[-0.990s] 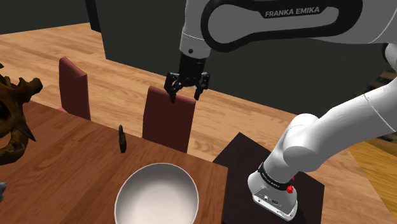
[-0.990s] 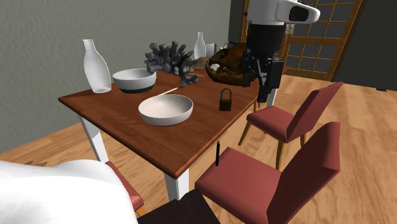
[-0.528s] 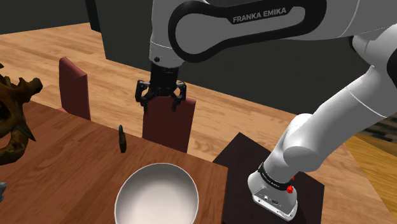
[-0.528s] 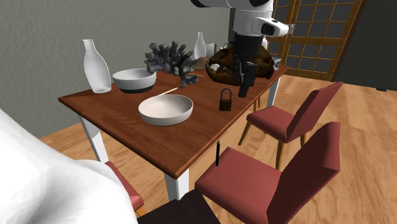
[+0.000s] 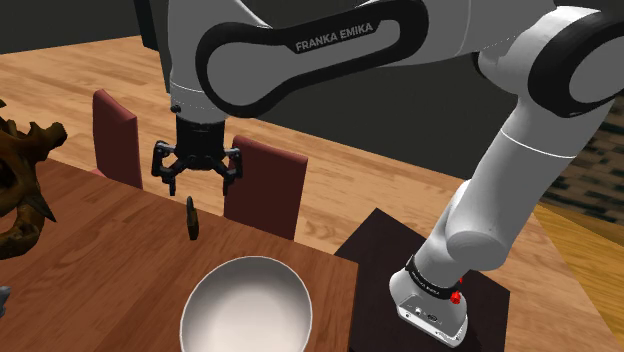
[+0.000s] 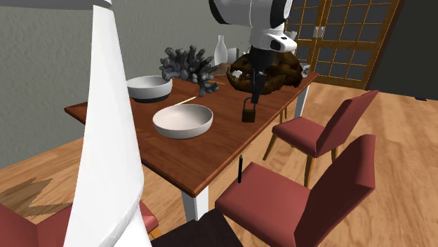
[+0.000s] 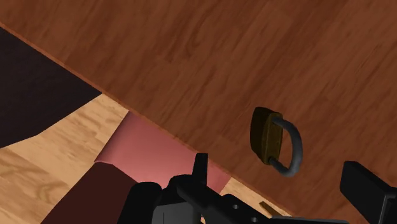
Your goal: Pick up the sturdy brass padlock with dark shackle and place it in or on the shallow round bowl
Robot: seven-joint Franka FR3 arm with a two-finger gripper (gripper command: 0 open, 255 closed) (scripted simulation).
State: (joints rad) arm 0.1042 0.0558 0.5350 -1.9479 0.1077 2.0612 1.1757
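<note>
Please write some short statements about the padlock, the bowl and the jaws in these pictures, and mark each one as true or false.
1. The padlock stands upright on the table. True.
2. The jaws are shut on the padlock. False: they are open and above it, not touching it.
3. The bowl holds nothing. True.
4. The padlock lies inside the bowl. False: it stands on the table, apart from the bowl.

Bare tabletop (image 5: pixel 110 245) around padlock (image 5: pixel 191 217) — chair back (image 5: pixel 268 190) beyond the edge.
</note>
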